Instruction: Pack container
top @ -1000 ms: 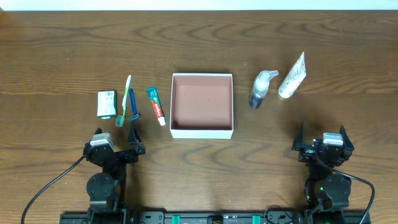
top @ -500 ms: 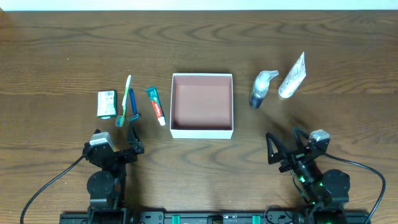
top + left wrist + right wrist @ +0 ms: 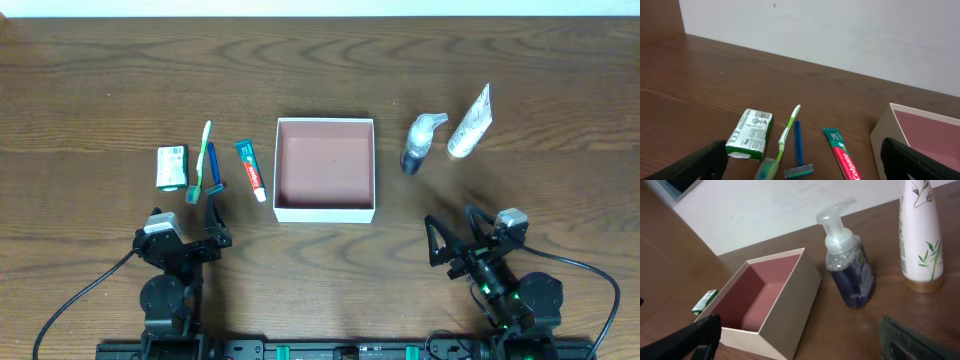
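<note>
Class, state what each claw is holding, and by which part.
Nothing is held: the left claw and the right claw are both open and empty.

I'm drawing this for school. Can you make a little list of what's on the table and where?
container: middle, open, nothing inside
left of it: toothpaste, razor, toothbrush, green box
right of it: pump bottle, white bottle
left gripper: open, holding nothing
right gripper: open, holding nothing
packed so far: nothing

"Colgate" on the toothpaste tube [image 3: 844, 159]
</note>
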`<state>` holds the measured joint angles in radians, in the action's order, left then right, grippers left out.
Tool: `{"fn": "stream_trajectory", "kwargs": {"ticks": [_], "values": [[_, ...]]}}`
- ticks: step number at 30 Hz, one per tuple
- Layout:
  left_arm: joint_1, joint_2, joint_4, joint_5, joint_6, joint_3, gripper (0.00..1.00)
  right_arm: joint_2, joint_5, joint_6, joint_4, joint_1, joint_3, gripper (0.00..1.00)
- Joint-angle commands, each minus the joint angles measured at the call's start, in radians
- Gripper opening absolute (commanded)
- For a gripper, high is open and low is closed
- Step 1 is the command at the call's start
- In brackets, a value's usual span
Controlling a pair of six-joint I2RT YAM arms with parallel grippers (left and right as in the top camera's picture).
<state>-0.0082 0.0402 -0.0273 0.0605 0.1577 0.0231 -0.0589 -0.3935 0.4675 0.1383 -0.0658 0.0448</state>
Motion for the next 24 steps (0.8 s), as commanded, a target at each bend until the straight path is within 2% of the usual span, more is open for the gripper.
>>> {"fn": "stream_trajectory", "kwargs": {"ticks": [1,19,24], "values": [[0.004,0.002,-0.037,0.04,0.001,-0.019,0.98,0.0,-0.023,0.014,0.015,0.001,0.006,0.99],[0.004,0.003,-0.039,0.025,0.002,-0.019,0.98,0.0,-0.027,0.026,-0.046,0.001,0.006,0.99],[0.004,0.003,0.033,0.018,0.028,-0.003,0.98,-0.001,-0.014,0.019,-0.057,0.001,0.021,0.99]]}}
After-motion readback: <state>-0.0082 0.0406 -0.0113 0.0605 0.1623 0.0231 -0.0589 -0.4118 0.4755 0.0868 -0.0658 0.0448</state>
